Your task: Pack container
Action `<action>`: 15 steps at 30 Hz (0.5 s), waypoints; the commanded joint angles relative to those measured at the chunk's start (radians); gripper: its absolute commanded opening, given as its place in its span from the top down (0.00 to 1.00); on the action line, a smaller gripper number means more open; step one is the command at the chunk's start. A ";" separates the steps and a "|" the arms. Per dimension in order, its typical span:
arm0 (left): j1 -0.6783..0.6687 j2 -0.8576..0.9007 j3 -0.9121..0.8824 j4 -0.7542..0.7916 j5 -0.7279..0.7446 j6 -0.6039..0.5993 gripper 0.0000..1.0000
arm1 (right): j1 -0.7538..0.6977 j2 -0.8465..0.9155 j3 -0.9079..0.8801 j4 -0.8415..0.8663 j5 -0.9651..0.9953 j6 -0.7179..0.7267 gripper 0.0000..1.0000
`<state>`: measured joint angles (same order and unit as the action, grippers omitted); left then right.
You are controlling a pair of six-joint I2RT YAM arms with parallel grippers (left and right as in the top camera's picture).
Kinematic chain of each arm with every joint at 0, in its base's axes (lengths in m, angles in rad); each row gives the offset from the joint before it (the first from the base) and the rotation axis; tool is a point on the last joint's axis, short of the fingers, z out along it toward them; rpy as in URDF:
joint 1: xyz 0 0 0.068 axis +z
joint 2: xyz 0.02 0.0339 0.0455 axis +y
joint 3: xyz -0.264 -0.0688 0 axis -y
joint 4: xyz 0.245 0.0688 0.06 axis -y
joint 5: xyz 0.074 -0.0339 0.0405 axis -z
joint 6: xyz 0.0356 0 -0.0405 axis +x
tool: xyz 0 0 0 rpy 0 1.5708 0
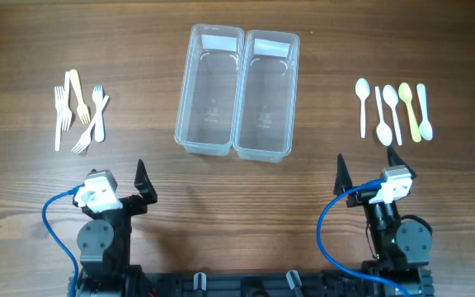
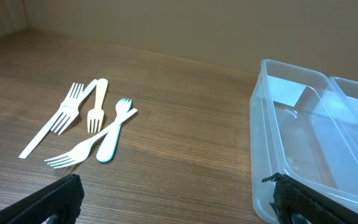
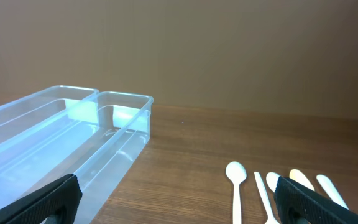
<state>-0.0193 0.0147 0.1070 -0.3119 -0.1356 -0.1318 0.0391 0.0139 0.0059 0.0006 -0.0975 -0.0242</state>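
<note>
At the near edge we had the left gripper (image 2: 176, 186) and right gripper (image 3: 178, 183) spread wide, empty; both tubs (image 1: 239, 91) sat mid-table, unfilled. Packing had not begun, we judged; next called for reaching the forks (image 1: 78, 99) or spoons (image 1: 391, 101)

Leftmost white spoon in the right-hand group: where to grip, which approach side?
Mid-handle, right gripper coming down from above. The white spoon lies flat, bowl away from the robot, handle thin and straight, with bare table between it and the next spoon, so the fingers can close across the handle's width.
</note>
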 commanded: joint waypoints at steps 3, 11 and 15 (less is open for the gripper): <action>0.005 -0.008 -0.010 0.005 0.012 0.020 0.00 | -0.004 -0.003 -0.001 0.010 -0.016 0.000 0.00; 0.005 -0.008 -0.010 0.005 0.012 0.020 0.00 | -0.004 -0.002 -0.001 0.009 -0.030 0.055 0.00; 0.005 -0.008 -0.010 0.005 0.012 0.020 0.00 | -0.004 0.012 0.023 -0.029 -0.060 0.153 0.00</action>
<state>-0.0193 0.0147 0.1070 -0.3115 -0.1356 -0.1318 0.0391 0.0139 0.0059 -0.0002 -0.1169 0.0265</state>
